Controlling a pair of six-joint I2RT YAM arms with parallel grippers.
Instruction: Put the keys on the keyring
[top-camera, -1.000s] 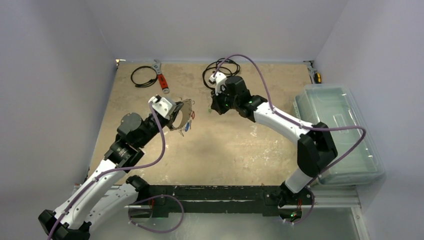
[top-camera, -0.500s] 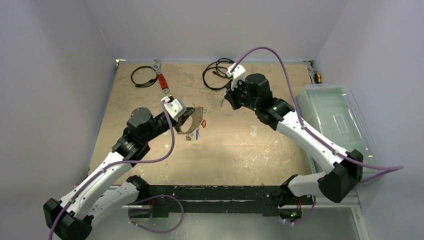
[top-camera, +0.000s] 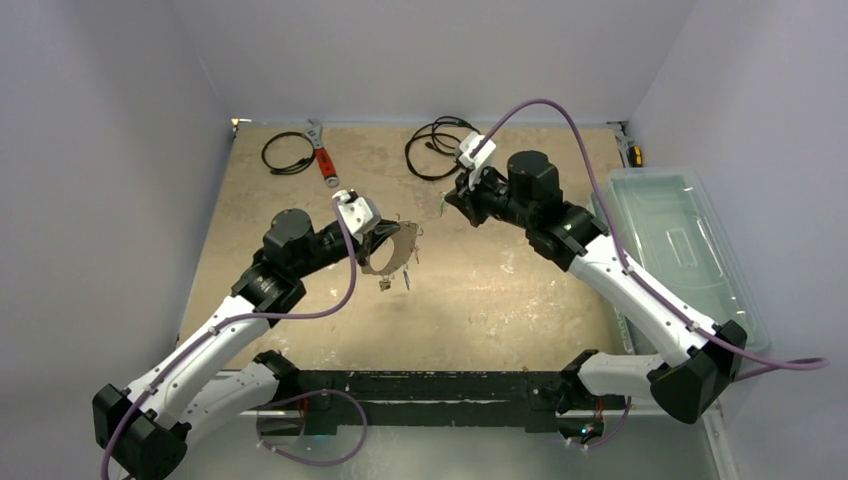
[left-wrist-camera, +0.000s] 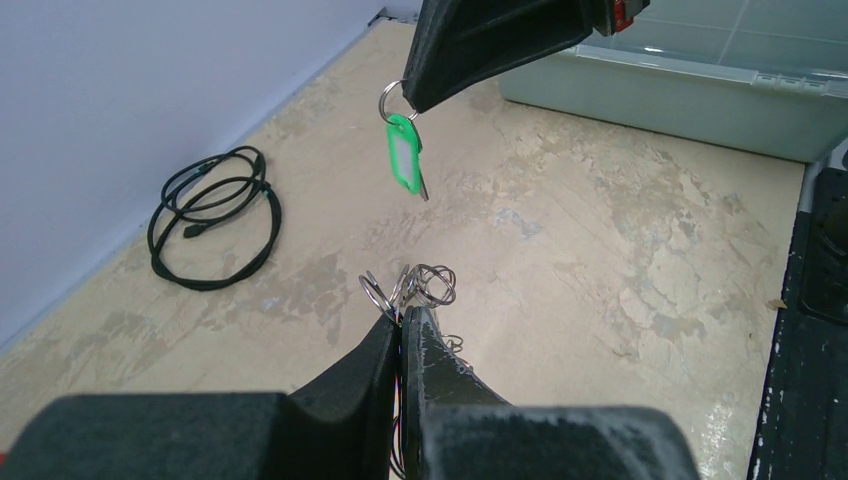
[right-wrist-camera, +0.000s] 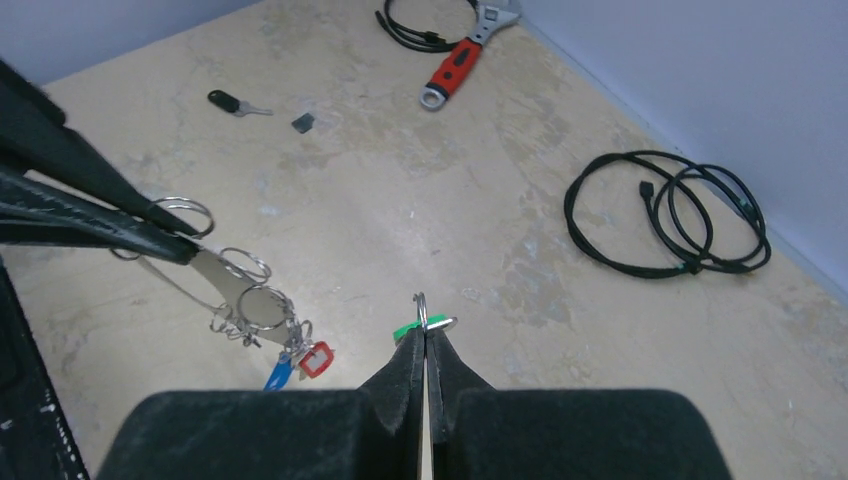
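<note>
Pale, scuffed counter is lying under both arms. The left gripper is squeezing shut on the big flat silvery-grey metal keyring, up in the air, with red- and blue-tagged keys hanging below. The right gripper is pinching the tiny silver green-tagged key by its loop, nearby. It should be going slowly, lining loop with keyring.

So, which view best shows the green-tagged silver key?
Left wrist view: the silver key with green plastic tag hangs fully visible from the right gripper. Right wrist shows only a green sliver; top view, too small to tell.
</note>
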